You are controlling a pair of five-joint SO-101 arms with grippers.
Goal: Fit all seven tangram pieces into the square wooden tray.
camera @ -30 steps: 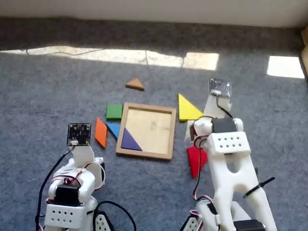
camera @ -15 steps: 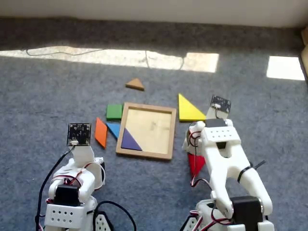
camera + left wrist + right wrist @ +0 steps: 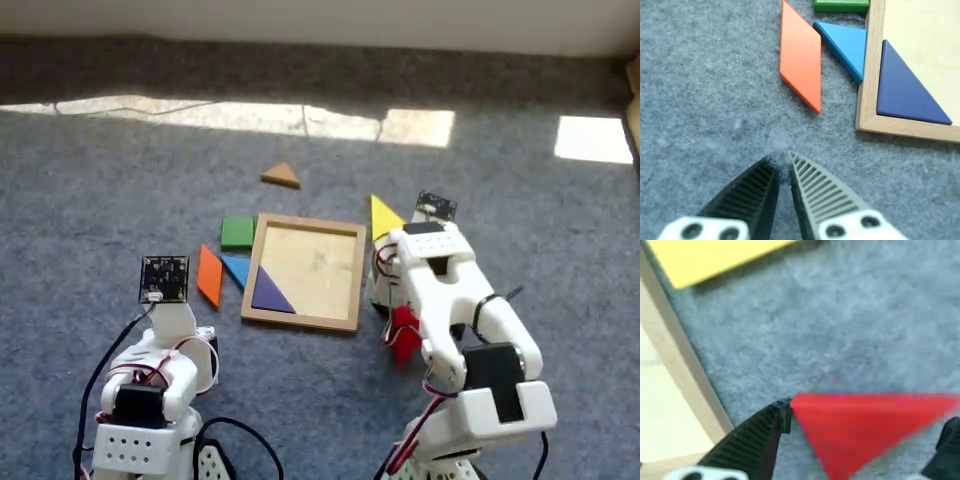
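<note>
The square wooden tray (image 3: 350, 272) holds one dark blue triangle (image 3: 268, 292) in its near left corner. Beside its left rim lie a green square (image 3: 237, 232), a light blue triangle (image 3: 236, 268) and an orange parallelogram (image 3: 209, 275). A brown triangle (image 3: 281, 176) lies beyond the tray, and a yellow triangle (image 3: 384, 214) lies off its far right corner. My right gripper (image 3: 860, 435) is low and open, one finger at each end of the red triangle (image 3: 855, 425) on the carpet. My left gripper (image 3: 785, 170) is shut and empty, short of the orange parallelogram (image 3: 801, 52).
Grey carpet covers the whole floor. The tray's right rim (image 3: 685, 375) runs close to the right gripper, with the yellow triangle (image 3: 705, 257) just beyond. The right arm (image 3: 440, 280) hides much of the red triangle (image 3: 404, 332) from above.
The right arm has folded down and drawn back toward the tray's near right, bringing its gripper over the red triangle. The left arm has not moved.
</note>
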